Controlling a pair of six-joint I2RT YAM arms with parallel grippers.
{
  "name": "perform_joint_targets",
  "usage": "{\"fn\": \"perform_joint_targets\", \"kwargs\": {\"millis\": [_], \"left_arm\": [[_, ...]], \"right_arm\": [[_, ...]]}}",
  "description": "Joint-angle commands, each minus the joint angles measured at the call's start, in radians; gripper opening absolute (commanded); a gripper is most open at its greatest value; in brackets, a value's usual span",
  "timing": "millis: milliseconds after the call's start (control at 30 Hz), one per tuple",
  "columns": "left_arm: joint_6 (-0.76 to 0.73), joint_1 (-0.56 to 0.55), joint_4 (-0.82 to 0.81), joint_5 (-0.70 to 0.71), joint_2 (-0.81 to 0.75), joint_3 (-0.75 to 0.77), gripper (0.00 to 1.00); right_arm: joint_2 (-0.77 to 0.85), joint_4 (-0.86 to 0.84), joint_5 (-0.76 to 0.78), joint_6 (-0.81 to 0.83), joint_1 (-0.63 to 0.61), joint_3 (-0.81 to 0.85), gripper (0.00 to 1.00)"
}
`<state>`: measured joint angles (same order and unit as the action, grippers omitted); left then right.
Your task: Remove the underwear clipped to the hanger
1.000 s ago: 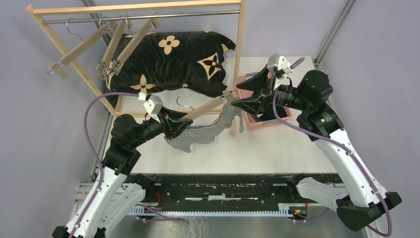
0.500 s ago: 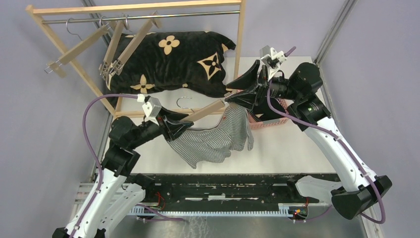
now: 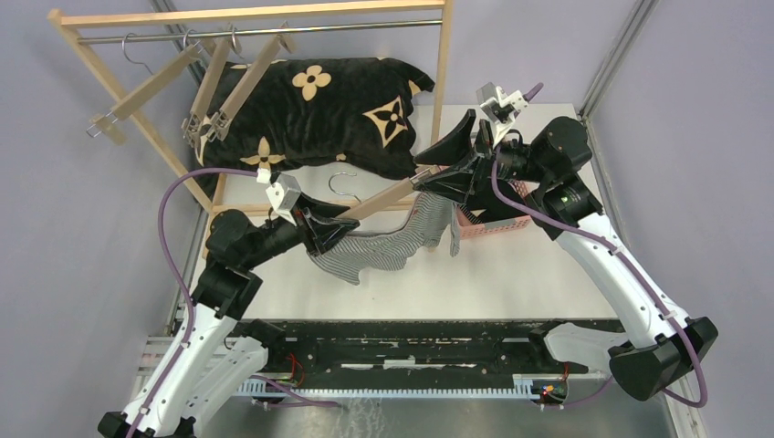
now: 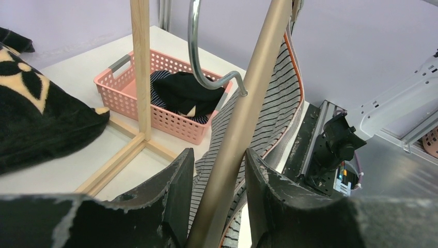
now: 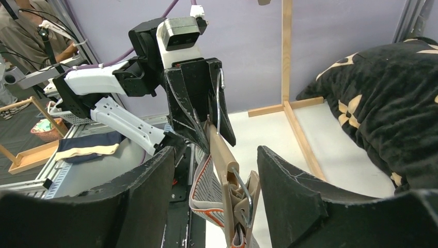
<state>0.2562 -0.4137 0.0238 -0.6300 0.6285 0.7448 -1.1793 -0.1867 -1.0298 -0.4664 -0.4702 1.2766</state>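
Note:
The grey-white striped underwear hangs from a clip at the right end of a wooden hanger. My left gripper is shut on the hanger's bar, and the striped cloth hangs behind the bar. My right gripper is open, its jaws wide on either side of the clip without touching it. The cloth's orange-edged waistband is pinched in that clip. The black piece and the navy striped piece lie in the pink basket.
The pink basket stands under my right arm. A big black cushion with tan flowers lies under the wooden rack. Three empty hangers hang from its rail. The rack's post stands close to the right end of the hanger.
My right gripper rose and shifted left to the hanger's clip end. The hanger's right end lifted, and the striped cloth swung out, then settled back closer under the bar.

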Motion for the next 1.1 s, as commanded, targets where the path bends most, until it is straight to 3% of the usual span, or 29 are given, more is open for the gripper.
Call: {"fn": "perform_joint_targets", "kwargs": {"millis": [0,667,733,833,867,1067], "left_arm": [[0.061,0.000,-0.113,-0.003,-0.010,0.016,0.03],[0.060,0.001,-0.073,-0.013,-0.043,0.007,0.03],[0.061,0.000,-0.075,-0.016,-0.041,0.005,0.03],[0.061,0.000,-0.078,-0.012,-0.035,0.000,0.03],[0.061,0.000,-0.076,-0.008,-0.034,-0.001,0.03],[0.057,0.001,-0.090,0.004,-0.024,-0.001,0.03]], "right_arm": [[0.019,-0.021,-0.018,0.018,0.002,-0.017,0.68],[-0.015,0.076,0.081,0.138,0.002,0.055,0.64],[-0.022,0.058,0.082,0.117,0.003,0.050,0.52],[-0.030,0.055,0.088,0.099,0.002,0.050,0.08],[-0.031,0.059,0.095,0.097,0.003,0.050,0.02],[-0.020,0.036,0.114,0.098,0.003,0.016,0.02]]}}
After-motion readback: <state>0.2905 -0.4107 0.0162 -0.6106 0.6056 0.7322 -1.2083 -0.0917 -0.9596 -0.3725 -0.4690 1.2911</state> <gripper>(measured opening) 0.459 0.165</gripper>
